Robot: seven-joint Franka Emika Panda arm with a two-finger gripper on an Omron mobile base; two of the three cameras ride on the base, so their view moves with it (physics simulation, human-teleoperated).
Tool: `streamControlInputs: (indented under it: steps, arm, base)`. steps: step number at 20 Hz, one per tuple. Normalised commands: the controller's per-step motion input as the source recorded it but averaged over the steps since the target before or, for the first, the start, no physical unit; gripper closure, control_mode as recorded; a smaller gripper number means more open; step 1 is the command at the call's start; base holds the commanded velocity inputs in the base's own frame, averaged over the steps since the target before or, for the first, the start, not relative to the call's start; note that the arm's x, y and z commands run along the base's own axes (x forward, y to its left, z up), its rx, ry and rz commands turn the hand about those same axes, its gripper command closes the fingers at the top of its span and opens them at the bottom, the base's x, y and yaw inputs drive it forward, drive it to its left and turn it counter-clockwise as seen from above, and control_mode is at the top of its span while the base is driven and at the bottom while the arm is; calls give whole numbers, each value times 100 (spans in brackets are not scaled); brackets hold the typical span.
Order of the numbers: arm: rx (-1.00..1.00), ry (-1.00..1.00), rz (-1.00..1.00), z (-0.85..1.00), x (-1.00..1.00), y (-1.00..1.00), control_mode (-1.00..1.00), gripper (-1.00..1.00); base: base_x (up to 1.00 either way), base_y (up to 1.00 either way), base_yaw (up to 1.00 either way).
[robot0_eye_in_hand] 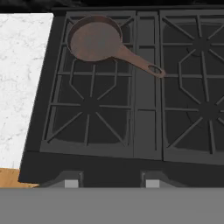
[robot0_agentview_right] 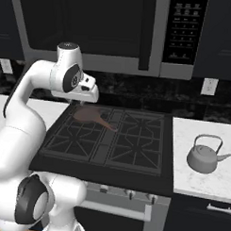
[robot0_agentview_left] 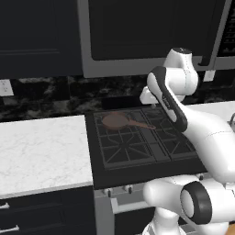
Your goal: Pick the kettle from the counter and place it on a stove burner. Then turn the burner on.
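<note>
Sitting upright on the white marble tabletop point(robot0_agentview_right: 202, 179) to the right of the stove, the kettle point(robot0_agentview_right: 204, 158) is a squat silver-grey vessel with a thin arched handle and a short spout pointing toward three o'clock in the right base view. Whether anything is inside it cannot be told. It stands alone, well apart from the arm and from the cooktop's edge.

At about nine o'clock from the kettle lies the black cooktop point(robot0_agentview_right: 107, 145) with its cast-iron grates. On the rear left stove burner point(robot0_eye_in_hand: 92, 57) rests a flat copper-brown pan point(robot0_eye_in_hand: 95, 38), empty, its long handle point(robot0_eye_in_hand: 140, 63) running toward the middle strip of the stove, to about four o'clock in the hand view. The front left grate point(robot0_eye_in_hand: 89, 107) and the two right grates are bare.

The hand point(robot0_agentview_right: 85, 100) hangs above the front left part of the stove, well in front of the pan, holding nothing; its fingertips are barely seen at the bottom of the hand view, and how wide they stand cannot be told.

A second stretch of marble tabletop point(robot0_agentview_left: 41, 151) lies left of the stove. Behind runs a dark veined backsplash point(robot0_agentview_left: 46, 98) with white wall outlets point(robot0_agentview_right: 209, 86). A microwave point(robot0_agentview_right: 139, 33) with a button panel hangs above the stove, between dark upper cabinets point(robot0_agentview_left: 36, 36). Knobs point(robot0_agentview_right: 129, 193) line the stove's front, and dark drawers point(robot0_agentview_left: 41, 213) sit below the tabletop.
</note>
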Motion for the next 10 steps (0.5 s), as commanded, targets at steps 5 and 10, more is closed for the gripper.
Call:
streamControlInputs:
  steps: [5, 10]
  arm:
    - [0, 2, -2, -5, -15, -17, -100, -100]
    - [0, 0, -21, 0, -59, -88, -100, -100]
  base:
    - [0, 0, 0]
    - [0, 0, 0]
